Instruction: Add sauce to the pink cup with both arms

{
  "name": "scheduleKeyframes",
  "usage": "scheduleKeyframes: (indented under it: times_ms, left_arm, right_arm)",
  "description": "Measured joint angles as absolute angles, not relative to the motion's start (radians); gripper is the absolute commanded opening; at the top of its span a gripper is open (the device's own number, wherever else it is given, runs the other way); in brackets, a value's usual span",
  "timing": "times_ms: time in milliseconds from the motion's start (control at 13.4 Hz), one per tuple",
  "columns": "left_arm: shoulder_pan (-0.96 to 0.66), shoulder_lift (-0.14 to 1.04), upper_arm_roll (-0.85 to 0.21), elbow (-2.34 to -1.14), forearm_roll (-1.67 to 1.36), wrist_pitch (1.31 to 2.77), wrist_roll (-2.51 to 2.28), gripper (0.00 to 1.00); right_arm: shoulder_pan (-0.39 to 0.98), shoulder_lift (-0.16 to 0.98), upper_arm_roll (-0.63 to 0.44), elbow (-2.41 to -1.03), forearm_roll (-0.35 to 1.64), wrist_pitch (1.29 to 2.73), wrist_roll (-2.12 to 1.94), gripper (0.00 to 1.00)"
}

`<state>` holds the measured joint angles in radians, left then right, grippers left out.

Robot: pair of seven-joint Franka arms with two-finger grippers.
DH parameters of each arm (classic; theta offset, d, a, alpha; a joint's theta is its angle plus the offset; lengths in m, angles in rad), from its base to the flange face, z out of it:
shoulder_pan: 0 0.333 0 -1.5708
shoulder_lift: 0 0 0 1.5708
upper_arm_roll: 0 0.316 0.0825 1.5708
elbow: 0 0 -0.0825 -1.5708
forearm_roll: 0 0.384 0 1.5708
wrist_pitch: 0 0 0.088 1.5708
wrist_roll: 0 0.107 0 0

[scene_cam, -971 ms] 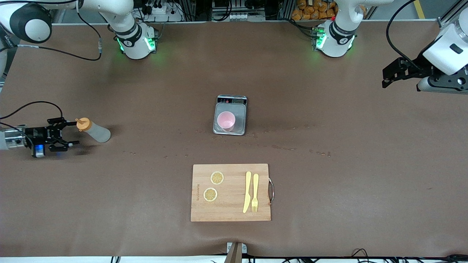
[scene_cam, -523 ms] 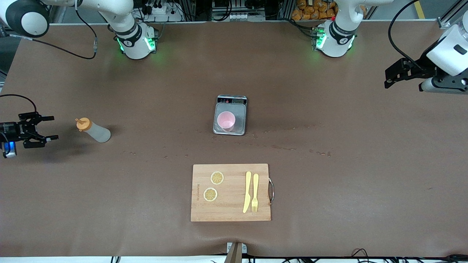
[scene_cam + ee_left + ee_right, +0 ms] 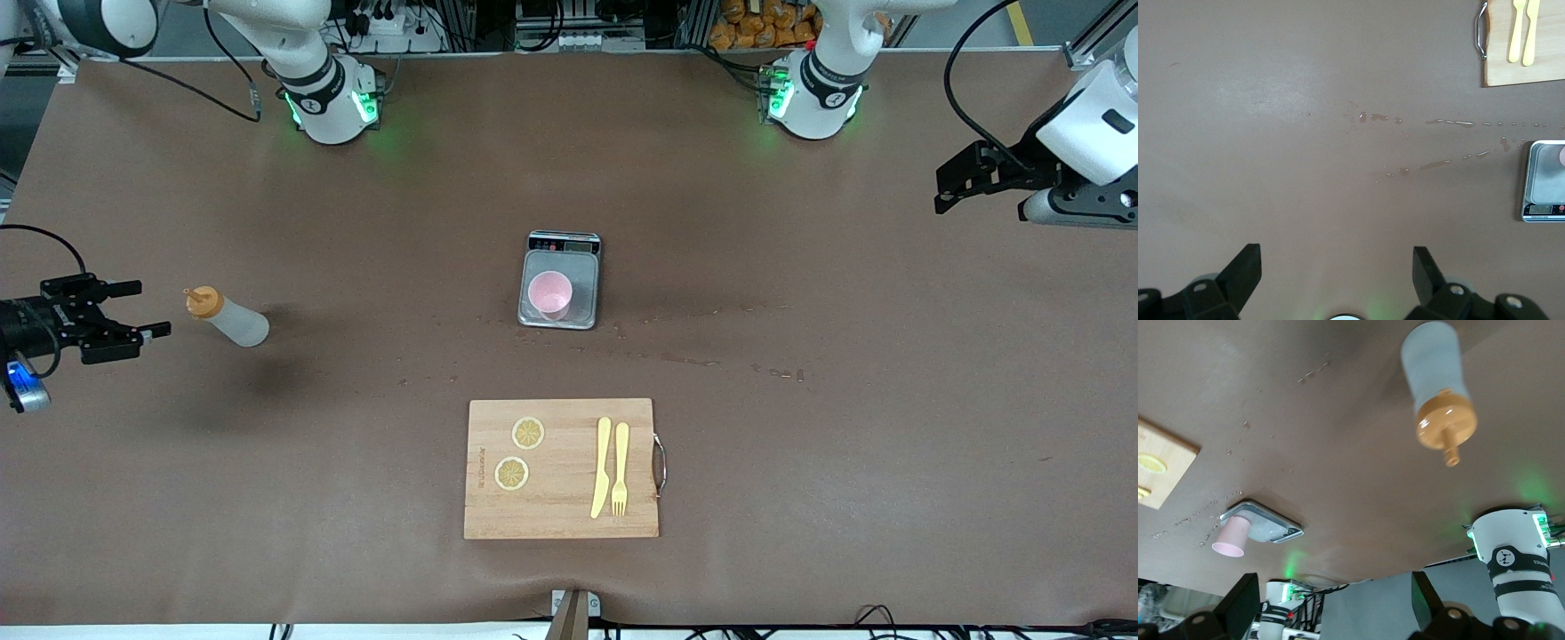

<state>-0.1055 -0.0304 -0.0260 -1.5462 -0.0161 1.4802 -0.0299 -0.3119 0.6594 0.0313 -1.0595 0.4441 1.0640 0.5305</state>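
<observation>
The right arm reaches from its base down along its end of the counter (image 3: pixel 800 293), its forearm lying nearly level, so that the right claw (image 3: pixel 147 309) hangs high and points sideways toward the sauce (image 3: pixel 227 320). The sauce stands on the counter well below that claw's fingertips, apart from them, its orange cap on the side facing the claw. In the right wrist view the sauce (image 3: pixel 1436 383) shows above the right-hand finger but clear of it, nozzle aimed back at the camera. The right claw's jaws stand wide apart and hold nothing.

The left arm waits at its own end of the counter, wrist raised, with the left claw (image 3: pixel 956 182) up in the air over bare counter, well apart from the sauce. Its fingers (image 3: pixel 1245 267) are spread wide and empty in the left wrist view.

Taking the sauce as landmark: the pink cup (image 3: pixel 549 294) stands upright on a grey scale (image 3: pixel 582 311), well apart from the sauce toward the left arm's end. A wooden cutting board (image 3: pixel 564 520) lies nearer the front camera than the sauce and also toward the left arm's end, carrying two lemon slices (image 3: pixel 528 433), a yellow knife (image 3: pixel 602 467) and a yellow fork (image 3: pixel 620 468). Small wet drops (image 3: pixel 685 358) streak the counter near the scale.
</observation>
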Motion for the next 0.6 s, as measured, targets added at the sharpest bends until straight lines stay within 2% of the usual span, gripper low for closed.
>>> scheduleKeyframes:
  times_ms: [299,598]
  left_arm:
    - [-0.096,-0.03,-0.028,-1.546,-0.016,1.461,-0.03,1.0]
    - [-0.084,-0.03,-0.032,-1.546,-0.016,1.46,-0.034,1.0]
  right_arm:
    - [-0.222,0.595,0.032,-1.058,0.404,1.064,0.531,1.0]
    - [-0.09,0.476,0.031,-1.051,0.25,1.086,0.529,1.0]
